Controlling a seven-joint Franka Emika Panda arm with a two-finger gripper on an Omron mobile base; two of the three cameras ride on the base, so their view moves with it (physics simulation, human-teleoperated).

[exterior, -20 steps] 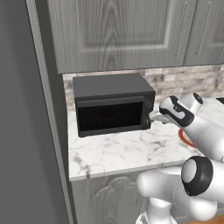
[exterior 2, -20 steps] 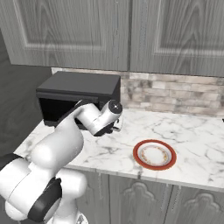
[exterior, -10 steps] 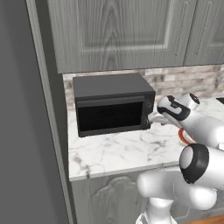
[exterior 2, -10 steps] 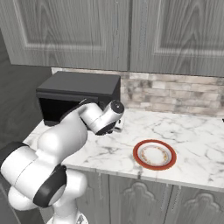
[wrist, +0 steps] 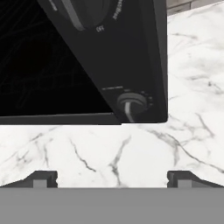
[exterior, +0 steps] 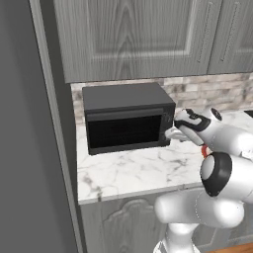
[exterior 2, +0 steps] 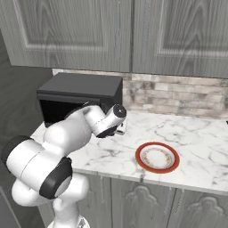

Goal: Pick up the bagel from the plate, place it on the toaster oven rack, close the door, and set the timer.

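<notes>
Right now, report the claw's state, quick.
Claw: open, holding nothing, fingertips spread wide above the marble counter, facing the lower knob on the toaster oven.

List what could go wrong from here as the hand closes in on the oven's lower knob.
1. The gripper is wide open and aimed below the lower knob; it could close on nothing or scrape the control panel.
2. A second knob sits close above; drifting up could turn the wrong one.
3. The plate appears bare and the door looks shut; if the bagel isn't inside, the timer runs for nothing.
</notes>
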